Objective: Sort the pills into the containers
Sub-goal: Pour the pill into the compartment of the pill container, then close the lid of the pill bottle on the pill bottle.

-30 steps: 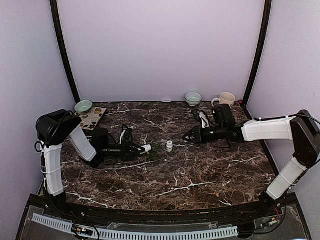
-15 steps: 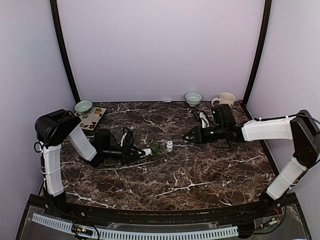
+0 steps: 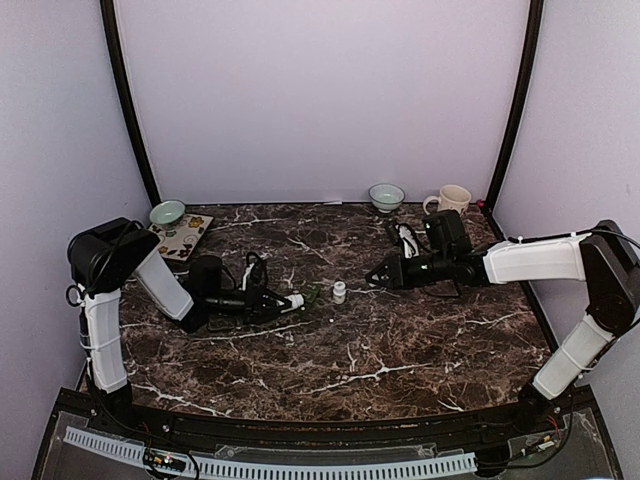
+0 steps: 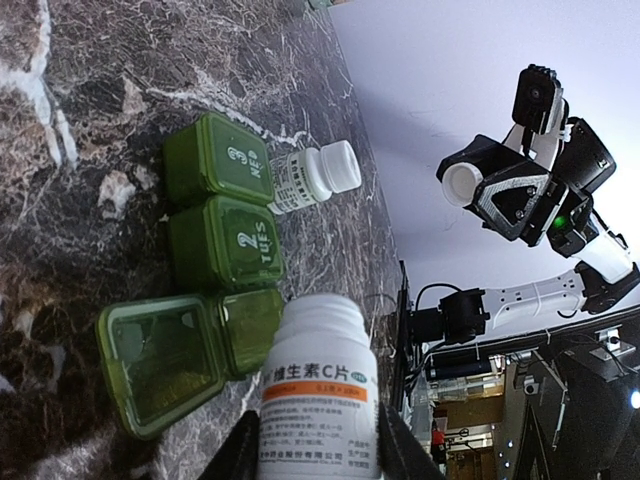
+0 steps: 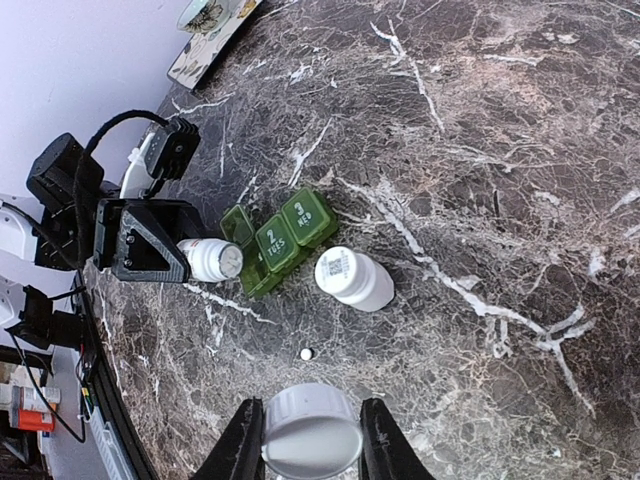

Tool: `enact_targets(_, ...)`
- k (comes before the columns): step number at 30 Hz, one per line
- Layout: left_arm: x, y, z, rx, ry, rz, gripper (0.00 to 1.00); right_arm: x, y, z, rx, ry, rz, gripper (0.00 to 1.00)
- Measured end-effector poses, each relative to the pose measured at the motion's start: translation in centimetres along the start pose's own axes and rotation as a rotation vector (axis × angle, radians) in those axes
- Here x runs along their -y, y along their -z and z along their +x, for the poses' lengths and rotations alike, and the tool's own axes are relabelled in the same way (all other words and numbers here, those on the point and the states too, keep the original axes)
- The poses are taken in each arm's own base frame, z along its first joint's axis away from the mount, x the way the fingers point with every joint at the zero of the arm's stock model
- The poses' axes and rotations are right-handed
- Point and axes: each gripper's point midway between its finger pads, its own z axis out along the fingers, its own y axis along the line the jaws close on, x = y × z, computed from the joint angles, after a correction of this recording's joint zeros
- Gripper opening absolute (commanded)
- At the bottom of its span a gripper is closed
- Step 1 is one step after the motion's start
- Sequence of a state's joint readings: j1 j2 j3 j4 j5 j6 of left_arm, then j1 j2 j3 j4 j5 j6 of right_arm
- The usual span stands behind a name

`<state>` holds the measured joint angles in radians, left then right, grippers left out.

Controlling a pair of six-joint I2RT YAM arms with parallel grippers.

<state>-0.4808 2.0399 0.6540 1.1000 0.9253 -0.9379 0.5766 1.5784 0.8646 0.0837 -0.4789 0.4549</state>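
Jaws on your left gripper were closed narrow around the vitamin bottle. It lay on its side with its neck pointing at the green pill organizer. Your right gripper had its jaws shut on a white cap, held in the air well apart from the organizer, toward the table's right edge.

The organizer lay on the marble table, about midway between the near and far edges and slightly toward the left edge. Its first compartment stood open with its lid flipped back, while the ones marked 2 and 3 were shut. The bottle's neck sat just beside that open compartment. A smaller white bottle stood just beside the compartment marked 3. In the right wrist view a small white speck, probably a loose pill, lay on the table near the organizer.

Along the far edge sat two bowls, a mug and a patterned tray.

You appeared to be at the pouring step. I would judge the next move needed the neck brought squarely over the open compartment and tipped gently, so few pills dropped and none bounced out.
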Motion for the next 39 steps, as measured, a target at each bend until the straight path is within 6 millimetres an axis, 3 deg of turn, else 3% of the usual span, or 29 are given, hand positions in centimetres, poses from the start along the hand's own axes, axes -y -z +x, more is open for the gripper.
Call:
enact_targets(7,1.0,0.1,-0.4,0.006,-0.018,0.022,0.17,-0.2,0.0,0.1,-0.004,0.0,-0.01,0.0)
enact_targets(20,4.9,1.0,0.0,-0.013,-0.032,0.162,0.17,-1.6,0.2,0.0,-0.018,0.009,-0.08,0.0)
enact_targets(25,6.5,1.3,-0.1,-0.019,-0.039,0.218,0.18,-3.5,0.5,-1.2,-0.004,0.039,-0.134,0.0)
enact_targets(30,7.9,1.6,-0.1,-0.041,-0.042,0.26,0.18,-6.7,0.7,-2.5,0.005,0.09,-0.211,0.0)
enact_targets(39,11.7,1.6,-1.3,-0.077,-0.098,0.34,0.18,-11.5,1.0,-3.3,-0.002,0.15,-0.328,0.0)
